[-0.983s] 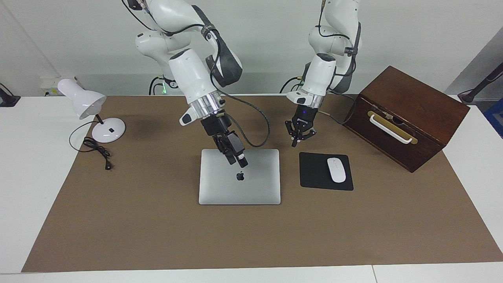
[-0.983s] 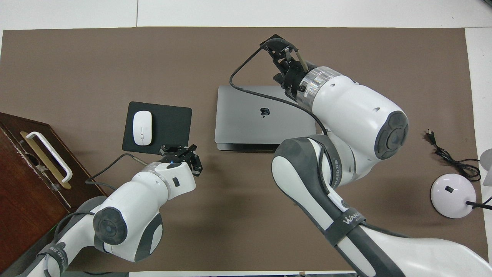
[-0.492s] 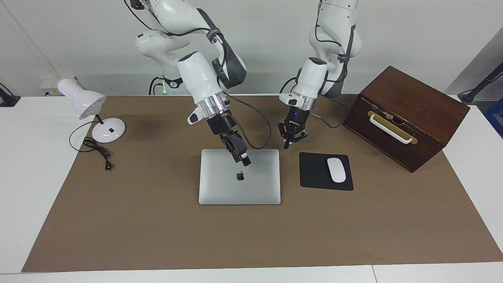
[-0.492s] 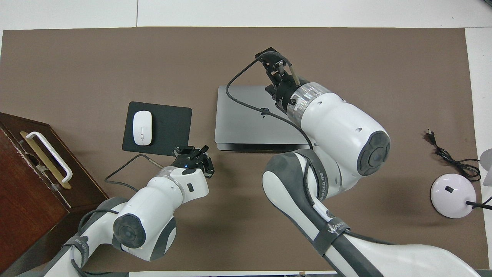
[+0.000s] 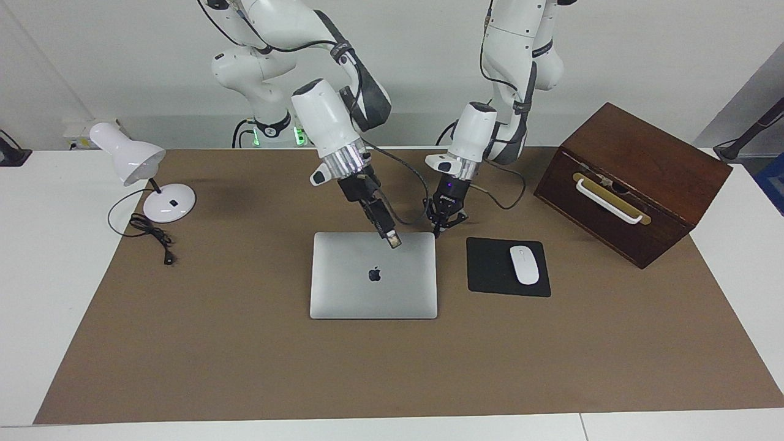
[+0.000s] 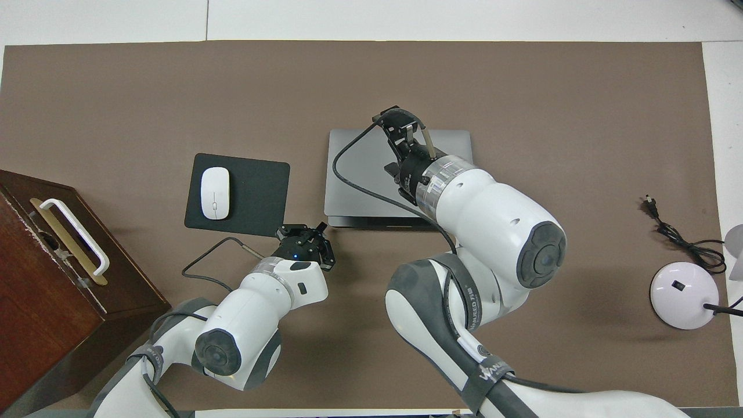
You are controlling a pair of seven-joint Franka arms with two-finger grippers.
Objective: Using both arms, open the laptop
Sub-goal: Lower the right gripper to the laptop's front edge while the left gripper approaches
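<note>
The laptop (image 5: 373,288) (image 6: 360,174) lies shut and flat on the brown mat (image 5: 245,367) that covers most of the white worktop (image 5: 37,275). It sits about in the middle of the mat. Its lid faces up and the dark apple mark shows on it.

The right gripper (image 5: 394,241) (image 6: 413,130) is tipped down over the lid, close to the laptop's edge that is farther from the robots. Its fingers (image 6: 428,139) are wide apart with nothing between them. The tip is well above the lid and does not touch it.

The left gripper (image 5: 441,228) (image 6: 304,231) hangs low over the mat, just beside the laptop's corner that is nearer to the robots and toward the left arm's end. Its fingers (image 6: 285,231) look spread apart and hold nothing. It is not touching the laptop.

A black mouse pad (image 5: 496,272) (image 6: 255,191) lies beside the laptop, toward the left arm's end of the worktop, and a white mouse (image 5: 524,264) (image 6: 215,193) rests on it. A brown wooden box (image 5: 643,165) (image 6: 35,278) with a white handle stands at that same end. At the right arm's end stands a white lamp (image 5: 128,159) (image 6: 685,293), with its black cord (image 5: 150,233) (image 6: 676,232) lying on the mat
</note>
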